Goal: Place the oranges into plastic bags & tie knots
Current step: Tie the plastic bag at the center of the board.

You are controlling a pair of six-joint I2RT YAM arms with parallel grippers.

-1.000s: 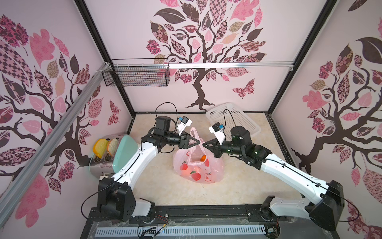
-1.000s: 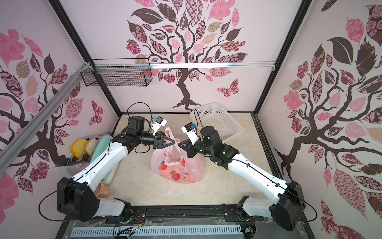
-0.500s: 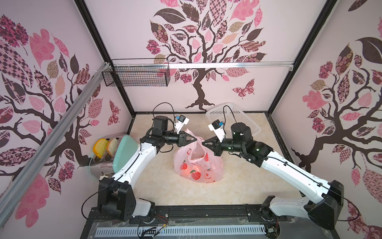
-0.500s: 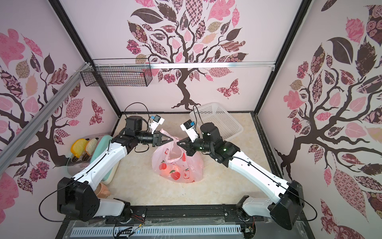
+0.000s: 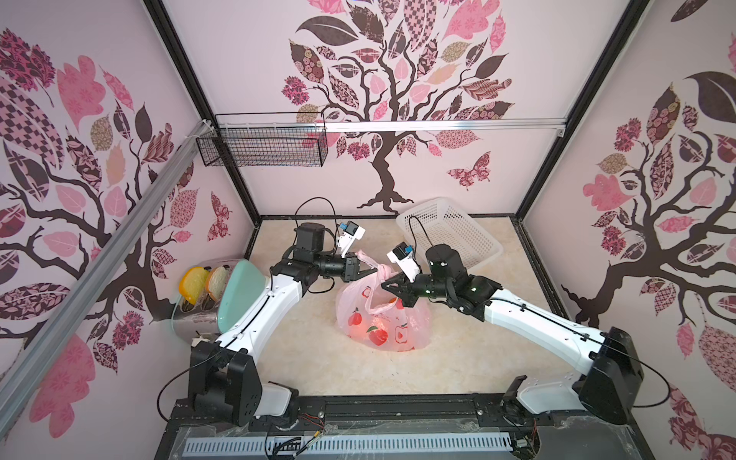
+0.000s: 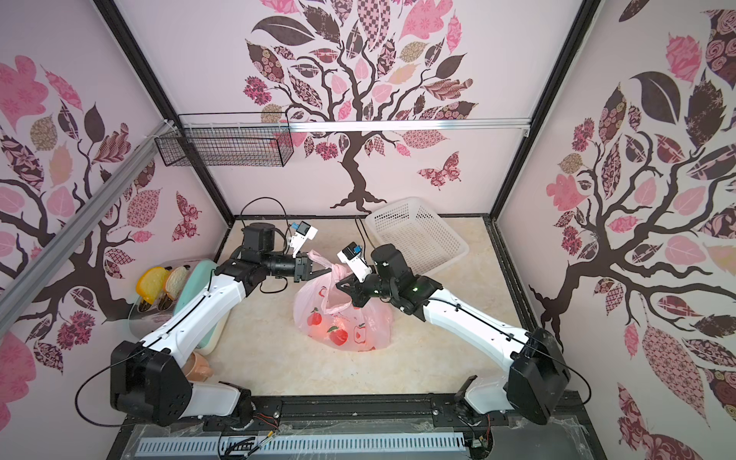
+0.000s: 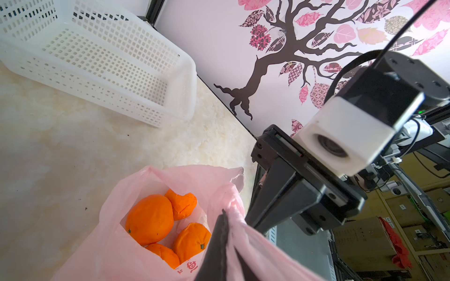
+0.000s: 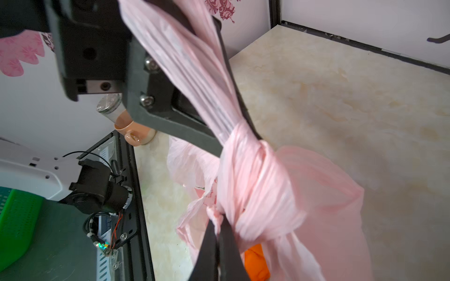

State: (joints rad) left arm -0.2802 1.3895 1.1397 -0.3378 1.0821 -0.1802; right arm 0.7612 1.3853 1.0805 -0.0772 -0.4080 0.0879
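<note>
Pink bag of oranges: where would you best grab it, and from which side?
Grip the pink bag by its twisted handle strips above the neck, from either side, as the left gripper and right gripper do; the body is slack film round the oranges.

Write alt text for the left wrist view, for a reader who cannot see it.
The left tool is shut on a handle strip of the pink bag, whose open mouth shows four oranges inside. Beyond stands a white basket; the right arm's camera faces back.
</note>
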